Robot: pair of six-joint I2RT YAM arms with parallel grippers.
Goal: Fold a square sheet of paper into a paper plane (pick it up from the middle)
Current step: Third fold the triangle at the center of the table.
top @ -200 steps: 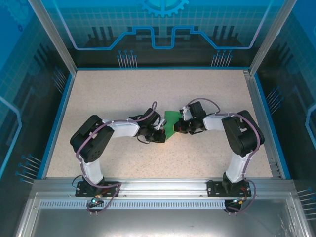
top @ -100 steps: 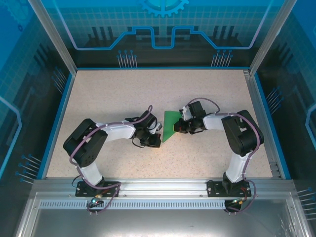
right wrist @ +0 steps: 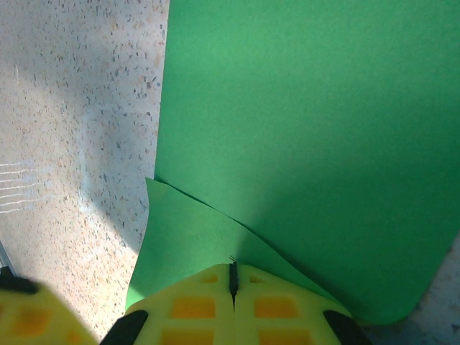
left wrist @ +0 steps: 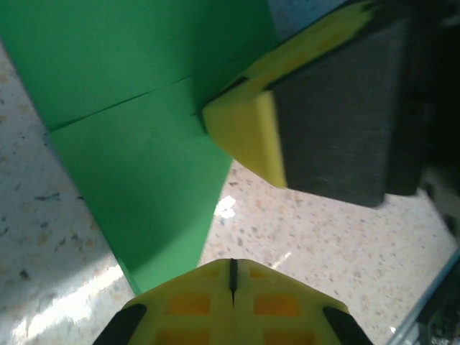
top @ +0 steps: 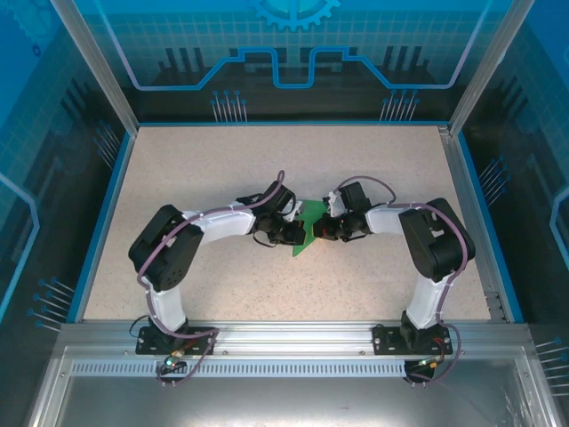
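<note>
The green paper (top: 300, 246) lay creased mid-tabletop (top: 222, 169), with the left tool (left wrist: 232, 269) and right tool (right wrist: 232, 272) both closed up, the right one seemingly pressing on it.

Two yellow fingertips of the left gripper (left wrist: 232, 279) sit pressed together, a thin dark seam between them. Just beyond them lies the square sheet of paper (left wrist: 136, 129), green and folded, narrowing to a point at those fingertips, with one straight layer edge crossing it. The right gripper (left wrist: 248, 136), a yellow pad on a black finger, rests on the paper's edge. Speckled beige table (left wrist: 338, 251) surrounds it.
</note>
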